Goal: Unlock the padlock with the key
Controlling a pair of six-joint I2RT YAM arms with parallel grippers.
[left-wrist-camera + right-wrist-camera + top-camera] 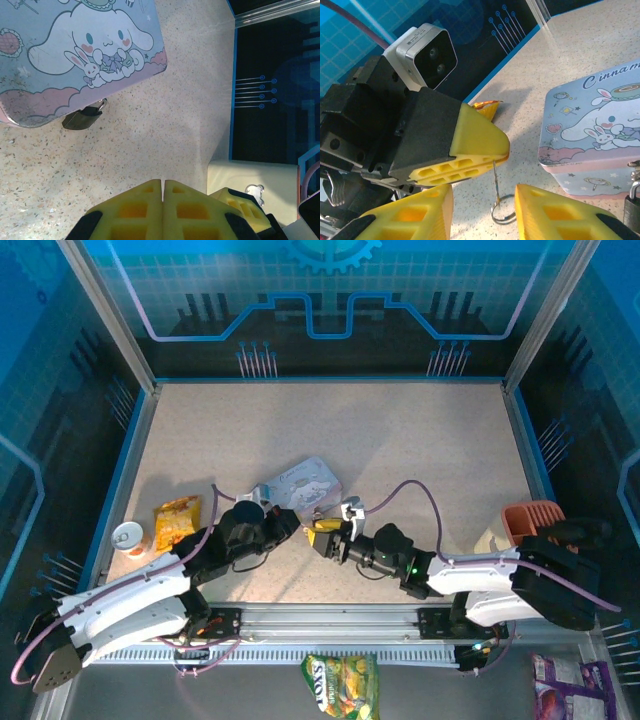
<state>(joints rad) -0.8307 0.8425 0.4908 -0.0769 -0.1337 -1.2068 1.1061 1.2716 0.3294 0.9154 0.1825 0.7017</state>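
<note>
Right wrist view: the right gripper [484, 200] has its jaws apart, with a key ring [501, 211] hanging between them and clear of both. The key [495, 175] dangles from the left gripper [492, 155] — its yellow fingers pressed together on it. Farther right, the padlock [633, 209] hangs by its shackle from the clasp on the near side of the cartoon tin [600, 115].

This looks to me like a robot laboratory cell, not a home. Blue printed panels [330, 300] with gear and circuit drawings close the top and both sides of the frame, held by aluminium posts [108, 315]. At the bottom, the speckled table [420, 440] meets a metal rail [330, 620] where the left arm [130, 605] and the right arm [500, 575] are bolted. A small camera [427, 52] sits on the left tool [492, 155].
</note>
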